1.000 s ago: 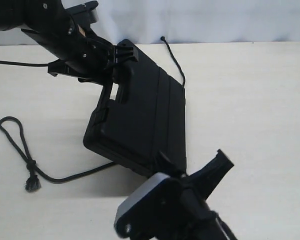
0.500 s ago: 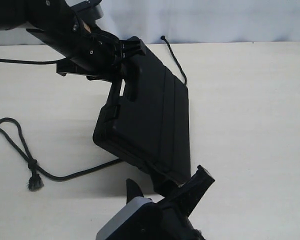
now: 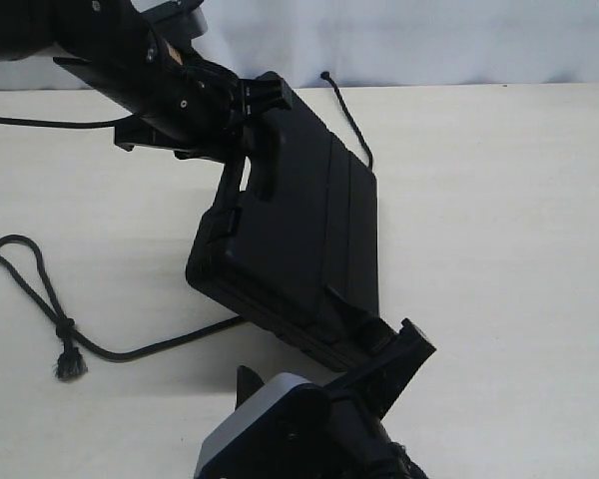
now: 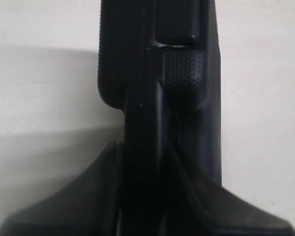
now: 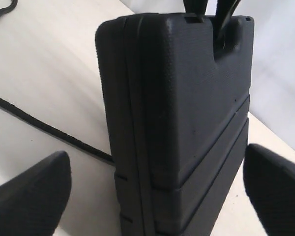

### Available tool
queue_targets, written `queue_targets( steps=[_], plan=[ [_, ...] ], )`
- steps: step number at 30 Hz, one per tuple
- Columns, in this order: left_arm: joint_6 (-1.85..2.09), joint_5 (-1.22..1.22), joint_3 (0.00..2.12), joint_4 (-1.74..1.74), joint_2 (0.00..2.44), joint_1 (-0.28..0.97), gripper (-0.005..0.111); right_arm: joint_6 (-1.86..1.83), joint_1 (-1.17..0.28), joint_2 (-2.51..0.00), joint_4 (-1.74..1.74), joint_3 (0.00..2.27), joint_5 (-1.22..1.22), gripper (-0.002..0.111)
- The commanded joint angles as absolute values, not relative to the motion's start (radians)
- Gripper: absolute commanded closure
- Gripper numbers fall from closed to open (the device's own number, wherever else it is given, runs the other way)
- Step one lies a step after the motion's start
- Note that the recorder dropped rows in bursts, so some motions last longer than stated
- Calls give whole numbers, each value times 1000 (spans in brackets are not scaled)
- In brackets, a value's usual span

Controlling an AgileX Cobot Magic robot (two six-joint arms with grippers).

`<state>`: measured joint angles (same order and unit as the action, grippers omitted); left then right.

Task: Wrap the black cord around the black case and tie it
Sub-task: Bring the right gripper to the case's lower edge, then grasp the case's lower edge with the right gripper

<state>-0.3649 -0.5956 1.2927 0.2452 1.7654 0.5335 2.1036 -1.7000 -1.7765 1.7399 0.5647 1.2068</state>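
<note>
Two claws of mine are at the black case (image 3: 299, 230), one at each end. My left claw (image 4: 145, 152) is clamped on the handle end, a finger pressed against each face of the case, and it holds that end raised off the table (image 3: 499, 200) so the case sits tilted. My right claw (image 5: 155, 169) is at the opposite, lower end with its jaws spread wide. The case stands between my two fingertips (image 5: 37, 189), and bare table shows on both sides of it, so I touch nothing there.

The black cord (image 3: 62, 326) lies on the table and is not wound around the case. Its loop, knot and frayed tip (image 3: 68, 369) lie well off to the left side of the exterior view. From the knot the cord runs to the lower edge of the case and disappears under it. It comes out again at the far right edge, where its knobbed tip (image 3: 324, 76) lies near the back of the table.
</note>
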Motion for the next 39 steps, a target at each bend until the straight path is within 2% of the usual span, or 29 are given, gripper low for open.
queue_targets(
  steps=[1,6,10,30,39],
  plan=[
    [-368,-542,1310,275,1745,537,107,2110,-1695,-1779,1744,569,1221,20],
    [-368,-542,1310,275,1745,537,107,2077,-1695,-1779,1744,569,1221,20],
    [-368,-542,1310,275,1745,537,107,2063,-1675,-1788,1744,601,1221,16],
    [-364,-547,1310,282,1745,537,107,2009,-1616,-1955,1744,730,1221,16],
    [-355,-565,1310,282,1745,537,107,1995,-1544,-1964,1744,752,1221,16]
  ],
)
